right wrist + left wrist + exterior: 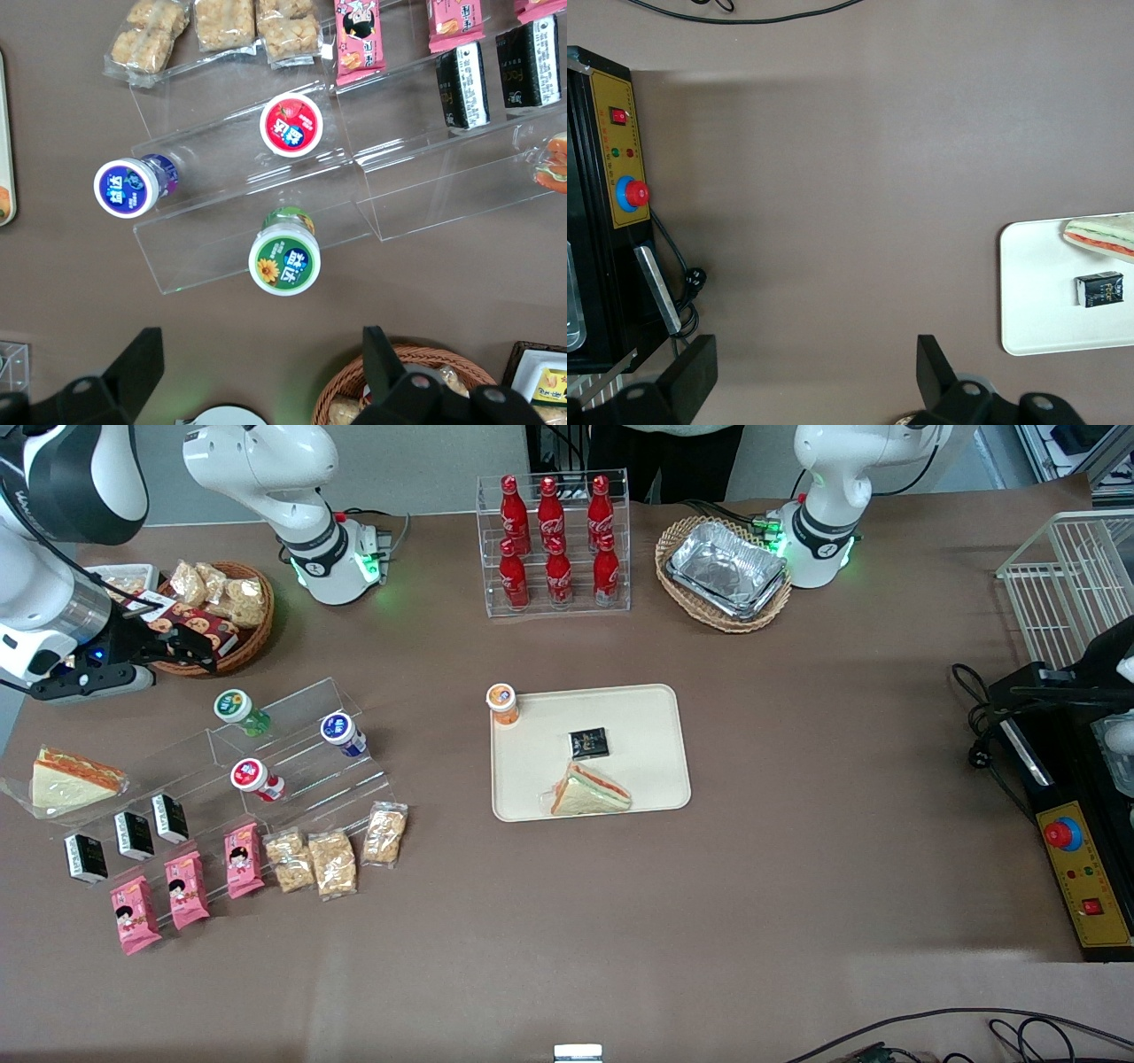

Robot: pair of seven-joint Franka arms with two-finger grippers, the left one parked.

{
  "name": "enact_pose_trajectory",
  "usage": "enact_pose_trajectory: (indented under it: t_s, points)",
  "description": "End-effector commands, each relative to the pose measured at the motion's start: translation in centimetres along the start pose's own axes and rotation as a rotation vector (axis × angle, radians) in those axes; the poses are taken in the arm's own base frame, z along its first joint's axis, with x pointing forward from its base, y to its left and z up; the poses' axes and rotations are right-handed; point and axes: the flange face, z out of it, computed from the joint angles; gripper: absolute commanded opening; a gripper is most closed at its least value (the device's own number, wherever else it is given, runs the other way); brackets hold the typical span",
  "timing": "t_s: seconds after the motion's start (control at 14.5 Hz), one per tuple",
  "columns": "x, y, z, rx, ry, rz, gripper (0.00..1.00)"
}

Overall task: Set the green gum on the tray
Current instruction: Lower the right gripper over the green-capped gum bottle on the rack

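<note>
In the front view, the tray (pixel 656 717) lies mid-table, already carrying a sandwich (pixel 589 793), a dark packet (pixel 588 742) and an orange-lidded bottle (pixel 502 701). At about nine o'clock from it, toward the working arm's end, the green gum (pixel 237 710) (pixel 283 257) stands upright on the top step of a clear stand (pixel 301 762). At about eleven o'clock from the gum hangs the gripper (pixel 190 651) (pixel 257 372), fingers apart and holding nothing, seemingly well above lid height. The step in hand looks like the approach; next it must centre over the white lid, descend and close on the bottle.
</note>
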Motion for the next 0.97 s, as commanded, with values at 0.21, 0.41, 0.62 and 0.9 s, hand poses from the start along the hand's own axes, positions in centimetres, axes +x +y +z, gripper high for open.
enact_pose_trajectory:
  t_s: [0.21, 0.41, 0.62, 0.9]
  points:
    - [-0.5, 0.2, 1.0, -0.018, 0.016, -0.014, 1.00]
    - [-0.3, 0.3, 1.2, -0.018, 0.016, -0.014, 1.00]
    - [0.0, 0.4, 1.5, -0.019, 0.018, -0.012, 1.00]
    - [0.8, 0.6, 3.0, -0.021, 0.013, -0.010, 1.00]
